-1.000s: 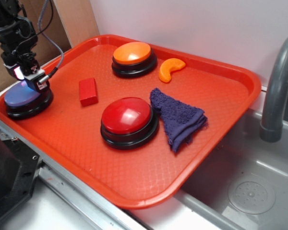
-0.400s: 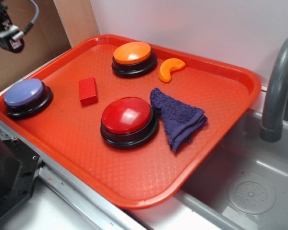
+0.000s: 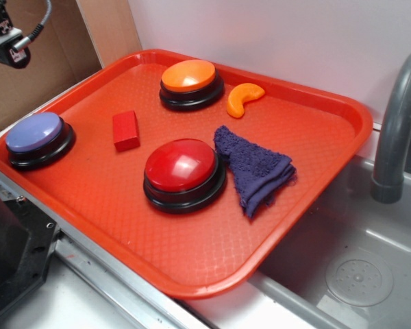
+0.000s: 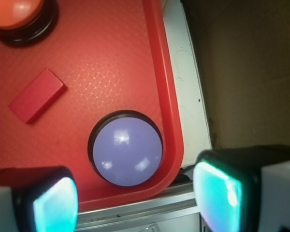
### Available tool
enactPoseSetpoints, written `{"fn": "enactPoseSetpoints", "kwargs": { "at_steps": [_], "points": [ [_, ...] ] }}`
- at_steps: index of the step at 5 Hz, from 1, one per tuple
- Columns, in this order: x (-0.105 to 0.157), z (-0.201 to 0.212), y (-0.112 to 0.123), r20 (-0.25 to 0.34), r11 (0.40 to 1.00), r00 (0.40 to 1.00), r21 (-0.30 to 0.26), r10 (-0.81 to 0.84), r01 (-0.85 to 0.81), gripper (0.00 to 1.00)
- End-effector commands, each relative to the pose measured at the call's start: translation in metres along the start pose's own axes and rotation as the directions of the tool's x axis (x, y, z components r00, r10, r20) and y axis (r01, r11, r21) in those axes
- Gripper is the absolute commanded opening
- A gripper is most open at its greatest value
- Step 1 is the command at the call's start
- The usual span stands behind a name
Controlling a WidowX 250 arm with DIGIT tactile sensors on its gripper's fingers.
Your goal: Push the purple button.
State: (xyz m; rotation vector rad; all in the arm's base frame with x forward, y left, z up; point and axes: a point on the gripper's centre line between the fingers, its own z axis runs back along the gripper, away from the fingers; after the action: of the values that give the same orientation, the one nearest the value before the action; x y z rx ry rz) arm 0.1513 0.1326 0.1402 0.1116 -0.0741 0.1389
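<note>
The purple button (image 3: 34,132) sat in the near left corner of the red tray (image 3: 192,274), its black base close against the tray's raised rim. Nothing touched it. In the wrist view it lay below the camera as a pale lavender dome (image 4: 127,154) ringed in black, with glints of light on its top.

The tool (image 3: 9,49) hung high at the upper left of the exterior view, well apart from the button and cut off by the picture's edge, so only a dark block and a grey cable showed there. In the wrist view its two fingers stood wide apart and released, holding nothing; the left pad (image 4: 53,205) and the right pad (image 4: 217,191) glowed teal at the bottom of the frame, both partly cropped.

A small red block (image 3: 126,130) lay on the tray just beside the purple button. Further back stood an orange button (image 3: 189,77), only partly shown in the wrist view, with an orange crescent piece (image 3: 244,99) near it. The larger red button (image 3: 181,168) sat mid-tray, and a folded dark purple cloth (image 3: 253,168) lay against its right side. A grey faucet (image 3: 397,130), cropped at the right edge, rose beside the sink basin (image 3: 356,274). The surface under the tray showed as white areas and a thin metal strip.
</note>
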Motion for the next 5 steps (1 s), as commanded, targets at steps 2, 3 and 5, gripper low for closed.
{"fn": "enactPoseSetpoints", "kwargs": {
  "at_steps": [2,3,5],
  "points": [
    [0.011,0.032,-0.004,0.111,1.0,0.994,-0.012,0.021,-0.02,1.0],
    [0.011,0.04,-0.007,0.122,1.0,0.992,-0.003,0.024,-0.024,1.0],
    [0.011,0.048,-0.011,0.128,1.0,0.991,0.008,0.029,-0.03,1.0]
  ]
}}
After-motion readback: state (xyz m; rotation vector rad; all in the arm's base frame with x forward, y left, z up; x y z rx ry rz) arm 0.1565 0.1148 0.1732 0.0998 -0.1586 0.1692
